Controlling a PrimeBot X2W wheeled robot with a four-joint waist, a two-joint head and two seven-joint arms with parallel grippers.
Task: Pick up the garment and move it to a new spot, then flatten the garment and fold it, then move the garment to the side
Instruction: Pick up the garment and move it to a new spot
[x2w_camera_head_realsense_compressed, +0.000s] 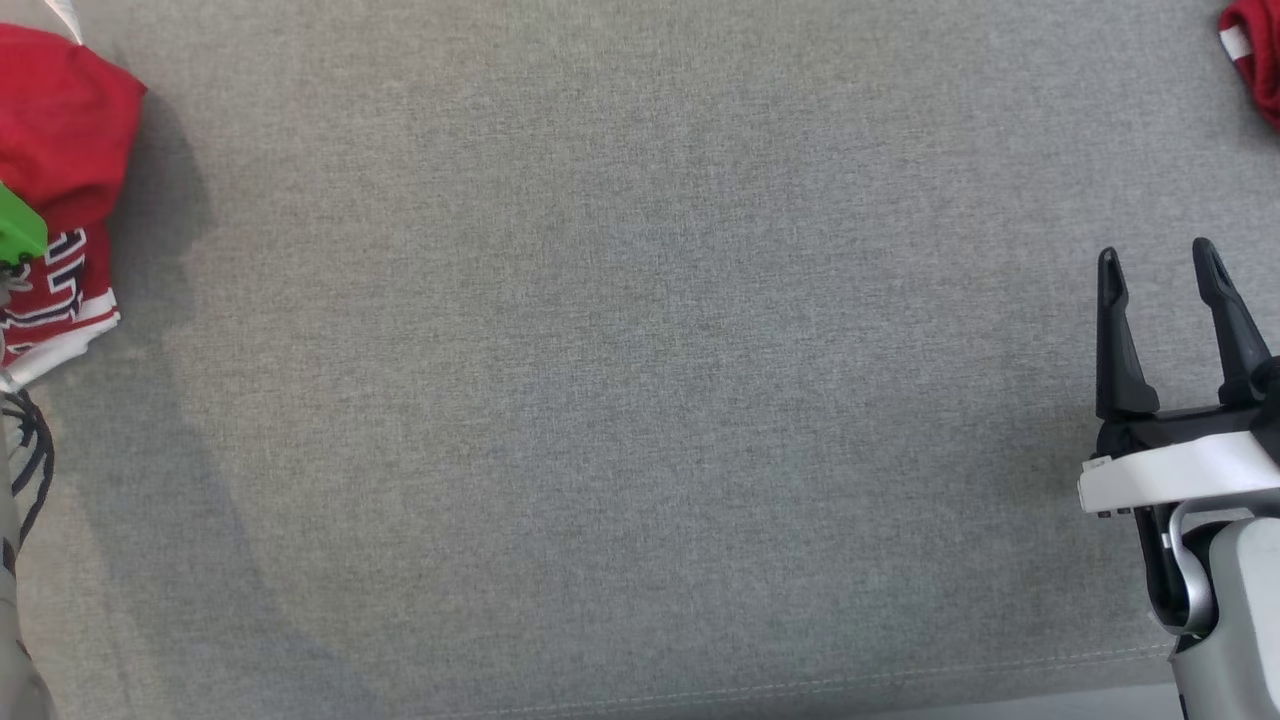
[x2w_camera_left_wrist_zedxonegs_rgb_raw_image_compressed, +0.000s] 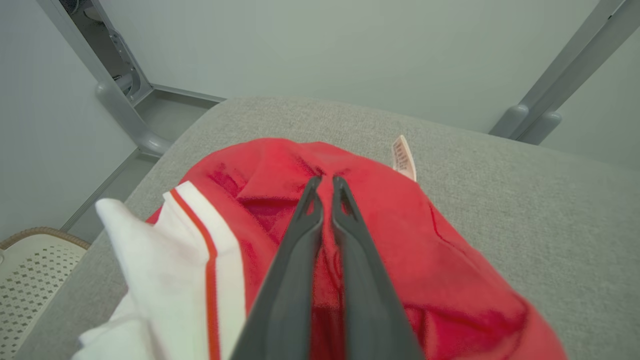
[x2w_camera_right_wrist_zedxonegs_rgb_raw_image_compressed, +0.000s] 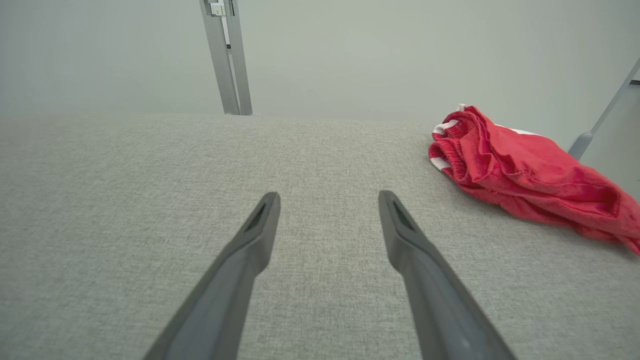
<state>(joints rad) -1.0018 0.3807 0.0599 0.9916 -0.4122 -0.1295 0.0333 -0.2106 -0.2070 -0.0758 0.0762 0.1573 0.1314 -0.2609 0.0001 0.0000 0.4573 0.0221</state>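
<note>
Red and bunched into a heap, the garment (x2w_camera_left_wrist_zedxonegs_rgb_raw_image_compressed: 450, 250) is seen at the lower centre of the left wrist view, lying on a corner of the grey upholstered surface (x2w_camera_left_wrist_zedxonegs_rgb_raw_image_compressed: 525, 200). In the head view it is found at the far left edge, in the upper half. A white band (x2w_camera_left_wrist_zedxonegs_rgb_raw_image_compressed: 170, 250) with a thin red stripe is folded up at the heap's lower left, and a pale label (x2w_camera_left_wrist_zedxonegs_rgb_raw_image_compressed: 404, 157) is stuck out at its top edge.

The left gripper (x2w_camera_left_wrist_zedxonegs_rgb_raw_image_compressed: 326, 181) is closed to a narrow slit, its tips pressed into the top of the heap with a pinch of red cloth caught between them. The right gripper (x2w_camera_head_realsense_compressed: 1160, 265) is held at the right edge of the head view over bare grey surface, its fingers spread wide with nothing between them.

A second red garment (x2w_camera_right_wrist_zedxonegs_rgb_raw_image_compressed: 530, 175) is laid crumpled at the right of the right wrist view, well apart from those fingers. A pale perforated basket (x2w_camera_left_wrist_zedxonegs_rgb_raw_image_compressed: 25, 280) is visible at the lower left of the left wrist view, beyond the surface's edge.
</note>
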